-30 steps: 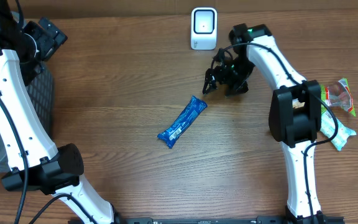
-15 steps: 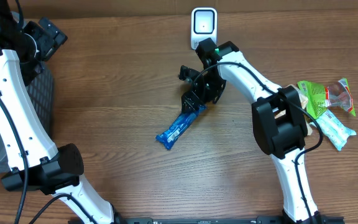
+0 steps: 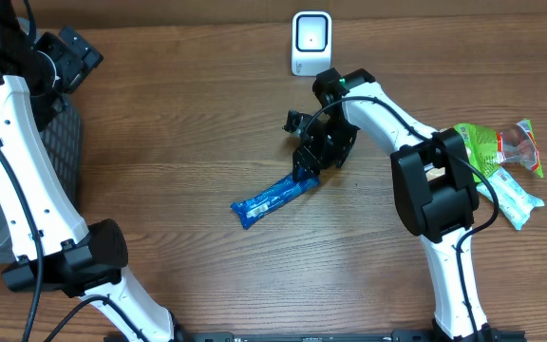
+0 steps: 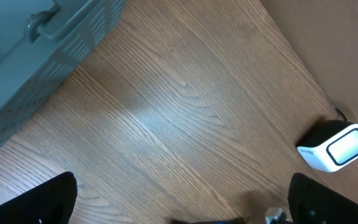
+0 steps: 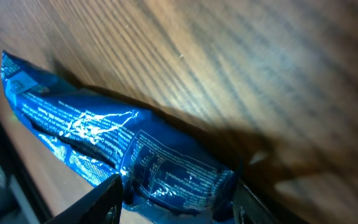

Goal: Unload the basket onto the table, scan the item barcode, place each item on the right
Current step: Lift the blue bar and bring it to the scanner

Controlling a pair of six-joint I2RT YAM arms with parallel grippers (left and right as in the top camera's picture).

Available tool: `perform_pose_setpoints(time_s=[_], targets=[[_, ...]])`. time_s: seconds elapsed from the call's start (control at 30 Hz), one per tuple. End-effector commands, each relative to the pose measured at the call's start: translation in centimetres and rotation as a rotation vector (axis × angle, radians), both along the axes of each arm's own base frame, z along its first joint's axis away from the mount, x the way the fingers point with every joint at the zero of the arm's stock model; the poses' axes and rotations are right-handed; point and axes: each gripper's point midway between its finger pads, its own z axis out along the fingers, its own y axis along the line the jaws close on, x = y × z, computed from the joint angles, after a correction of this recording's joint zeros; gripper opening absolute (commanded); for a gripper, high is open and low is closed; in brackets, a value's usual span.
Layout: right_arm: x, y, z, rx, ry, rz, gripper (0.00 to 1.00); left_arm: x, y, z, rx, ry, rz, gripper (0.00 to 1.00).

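blue snack bar [image 5: 160, 162] is lying flat on the table [image 3: 179, 123], one end sitting between the right gripper [image 5: 176, 202] jaws, now narrowing from wide; real pinch yet, cannot tell. bar is slewing a little since contact, so pick-up is starting. scanner [image 3: 311, 43] is standing well beyond. left gripper [image 4: 185, 208] is idling wide, far off.

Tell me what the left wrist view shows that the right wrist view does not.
Only the left wrist view: the white scanner, the grey crate, and the left gripper, open and empty. Only the right wrist view: the blue packet, with the right gripper reaching around one end; a firm grip cannot be confirmed. Both: the wooden table.
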Motion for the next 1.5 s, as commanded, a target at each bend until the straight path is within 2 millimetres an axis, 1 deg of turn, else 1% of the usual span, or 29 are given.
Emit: perform_pose_setpoints(time_s=[0.0, 0.03, 0.07, 0.13, 0.27, 0.33, 0.37, 0.43, 0.5, 0.53, 0.57, 0.6, 0.63, 0.67, 0.7, 0.77, 0.87, 0.9, 0.93, 0.97, 1.07, 1.13, 1.17, 1.23, 1.4, 1.47], targets=[[-2.4, -1.5, -3.1, -0.097, 0.111, -0.039, 0.50, -0.4, -0.6, 1.3, 0.004, -0.036, -0.003, 1.00], [-2.6, -1.6, -3.3, -0.108, 0.125, -0.055, 0.43, -0.4, -0.6, 1.3, 0.004, -0.036, -0.003, 1.00], [-3.0, -1.7, -3.7, -0.121, 0.142, -0.075, 0.19, -0.5, -0.6, 1.3, 0.004, -0.036, -0.003, 1.00], [-3.2, -1.8, -4.2, -0.137, 0.159, -0.106, 0.04, -0.5, -0.6, 1.3, 0.004, -0.036, -0.003, 1.00], [-3.0, -1.8, -4.3, -0.147, 0.168, -0.143, 0.04, -0.4, -0.6, 1.3, 0.004, -0.036, -0.003, 1.00], [-2.8, -1.7, -3.7, -0.148, 0.180, -0.158, 0.04, -0.5, -0.6, 1.3, 0.004, -0.036, -0.003, 1.00], [-2.5, -1.3, -2.0, -0.110, 0.212, -0.176, 0.04, -0.4, -0.6, 1.3, 0.004, -0.036, -0.003, 1.00], [-1.8, -0.9, 0.6, -0.058, 0.224, -0.199, 0.04, -0.4, -0.6, 1.3, 0.004, -0.036, -0.003, 1.00], [-0.4, -0.6, 3.9, 0.005, 0.195, -0.223, 0.04, -0.4, -0.6, 1.3, 0.004, -0.036, -0.003, 1.00], [0.1, -0.5, 5.0, 0.027, 0.182, -0.230, 0.04, -0.5, -0.6, 1.3, 0.004, -0.036, -0.003, 1.00], [0.8, -0.5, 6.9, 0.060, 0.156, -0.241, 0.04, -0.5, -0.6, 1.3, 0.004, -0.036, -0.003, 1.00], [1.7, -0.7, 9.4, 0.100, 0.116, -0.256, 0.04, -0.5, -0.6, 1.3, 0.004, -0.036, -0.003, 1.00], [2.0, -0.8, 10.4, 0.116, 0.100, -0.262, 0.04, -0.5, -0.6, 1.3, 0.004, -0.036, -0.003, 1.00], [2.6, -1.0, 12.2, 0.149, 0.072, -0.273, 0.04, -0.5, -0.6, 1.3, 0.004, -0.036, -0.003, 1.00], [3.0, -1.2, 13.5, 0.171, 0.046, -0.281, 0.04, -0.5, -0.6, 1.3, 0.004, -0.036, -0.003, 1.00], [4.1, -1.8, 17.0, 0.243, -0.028, -0.302, 0.04, -0.4, -0.6, 1.3, 0.004, -0.036, -0.003, 1.00], [5.3, -2.9, 21.3, 0.343, -0.097, -0.340, 0.04, -0.5, -0.6, 1.3, 0.005, -0.036, -0.003, 1.00], [5.7, -3.4, 22.4, 0.370, -0.104, -0.363, 0.04, -0.5, -0.6, 1.3, 0.005, -0.036, -0.003, 1.00], [6.0, -3.7, 23.1, 0.389, -0.104, -0.381, 0.04, -0.5, -0.6, 1.3, 0.004, -0.036, -0.003, 1.00], [6.4, -4.3, 24.5, 0.443, -0.097, -0.408, 0.04, -0.5, -0.6, 1.3, 0.004, -0.036, -0.003, 1.00], [7.0, -5.4, 27.6, 0.600, -0.069, -0.437, 0.04, -0.4, -0.7, 1.3, 0.004, -0.036, -0.005, 1.00], [7.3, -6.3, 28.8, 0.673, -0.046, -0.458, 0.04, -0.4, -0.7, 1.3, 0.004, -0.036, -0.005, 1.00], [7.7, -7.2, 29.2, 0.695, -0.029, -0.487, 0.04, -0.4, -0.7, 1.3, 0.004, -0.036, -0.005, 1.00], [8.3, -8.5, 29.2, 0.691, -0.019, -0.536, 0.04, -0.4, -0.7, 1.3, 0.004, -0.036, -0.005, 1.00], [9.0, -9.1, 29.2, 0.686, -0.048, -0.546, 0.04, -0.4, -0.7, 1.3, 0.004, -0.036, -0.005, 1.00], [10.2, -9.2, 28.5, 0.637, -0.095, -0.574, 0.04, -0.4, -0.7, 1.3, 0.004, -0.036, -0.005, 1.00]])
